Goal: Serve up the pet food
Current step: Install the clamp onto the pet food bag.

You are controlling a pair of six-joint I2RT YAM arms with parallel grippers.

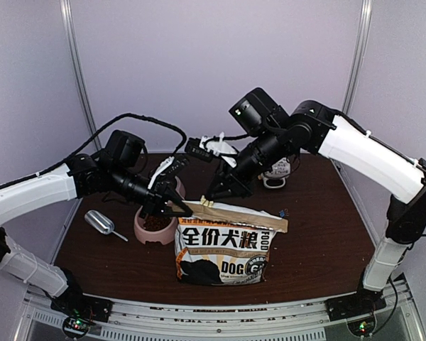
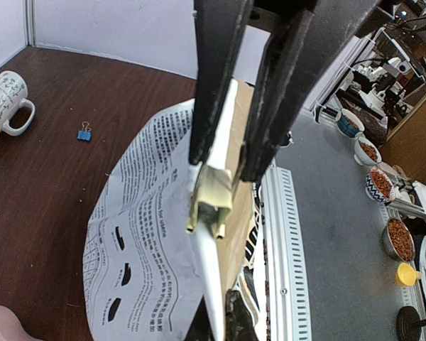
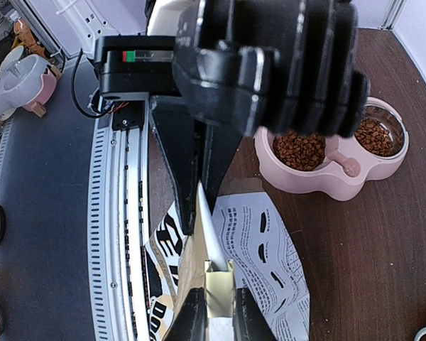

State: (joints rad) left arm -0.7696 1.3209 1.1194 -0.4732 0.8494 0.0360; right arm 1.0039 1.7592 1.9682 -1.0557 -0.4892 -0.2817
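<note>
The left claw (image 2: 224,167) is clenched on the folded top edge of the white dog-food bag with black-and-white letters (image 2: 145,234). Its two black fingers (image 2: 211,85) pinch the edge from both sides. The right claw (image 3: 219,316) grips the same top edge a little further along, with a pale yellow clip on the edge between its fingers (the two claws face each other along the edge). The bag stands on the dark brown wooden table (image 1: 319,234), near the front. The pet food, small dark brown dry bits (image 3: 299,150), lies in both cups of the pink plastic double bowl (image 3: 341,186). The bowl sits just beside the bag, on the left arm's side. A shiny silver metal scoop (image 1: 99,222) lies on the table near the bowl, further to the left. A white mug with small dark marks (image 2: 7,103) and a little blue clip (image 2: 84,132) rest on the table behind the bag
</note>
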